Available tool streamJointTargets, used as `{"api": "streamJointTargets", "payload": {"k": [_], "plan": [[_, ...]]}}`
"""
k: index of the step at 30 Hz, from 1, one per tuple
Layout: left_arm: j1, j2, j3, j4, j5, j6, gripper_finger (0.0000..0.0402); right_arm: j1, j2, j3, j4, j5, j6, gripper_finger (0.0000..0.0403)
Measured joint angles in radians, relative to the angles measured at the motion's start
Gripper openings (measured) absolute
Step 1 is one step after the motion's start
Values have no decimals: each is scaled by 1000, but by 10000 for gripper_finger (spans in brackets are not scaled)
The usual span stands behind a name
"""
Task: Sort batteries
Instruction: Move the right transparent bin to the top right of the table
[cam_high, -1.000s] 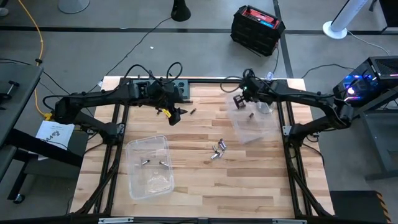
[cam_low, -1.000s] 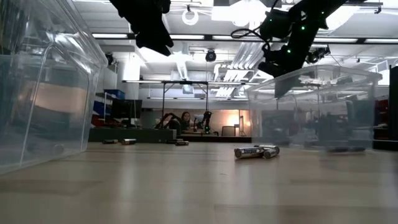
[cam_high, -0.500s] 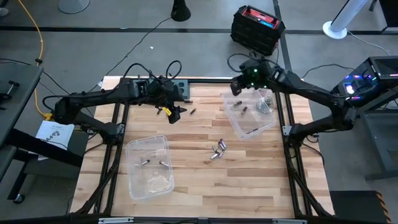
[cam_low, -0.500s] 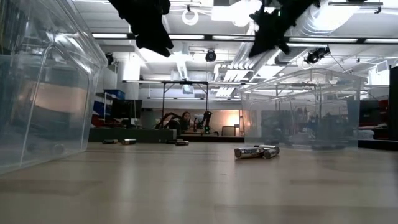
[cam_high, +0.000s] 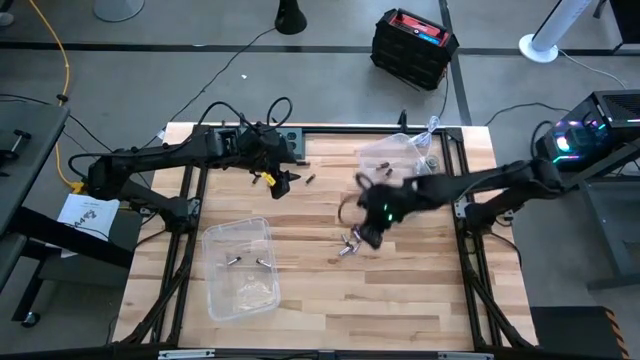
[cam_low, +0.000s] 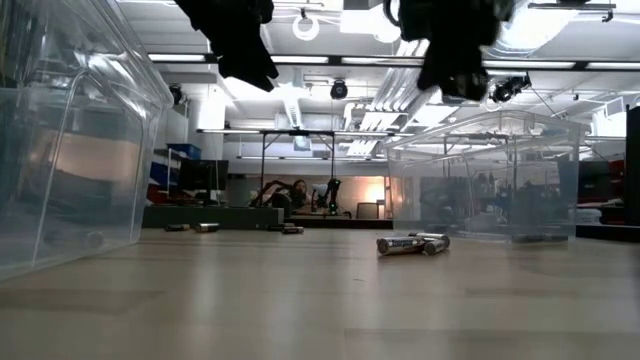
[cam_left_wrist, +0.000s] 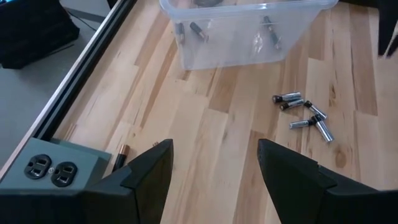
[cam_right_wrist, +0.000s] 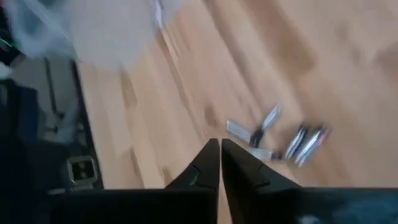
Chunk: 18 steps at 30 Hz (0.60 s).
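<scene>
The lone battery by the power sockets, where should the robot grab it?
Probably around its middle, coming straight down from above. The battery lies flat on the wood, alone, close beside the socket box, so the jaws should close across its long round sides, not its ends. The left gripper, open, hovers nearest.

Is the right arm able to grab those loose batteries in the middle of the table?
Probably yes. The right gripper hangs above the loose batteries with bare wood around them, but its fingers look shut.
</scene>
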Motion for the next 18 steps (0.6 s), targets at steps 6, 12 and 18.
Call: {"api": "streamJointTargets", "payload": {"k": [6, 12, 18], "plan": [[0, 0, 0, -4, 1, 0, 225, 79, 114, -45, 101, 81, 120, 102], [0, 0, 0, -44, 0, 1, 225, 80, 257, 8, 132, -21, 71, 168], [0, 0, 0, -40, 1, 11, 225, 58, 257, 100, 31, 80, -7, 158]]}}
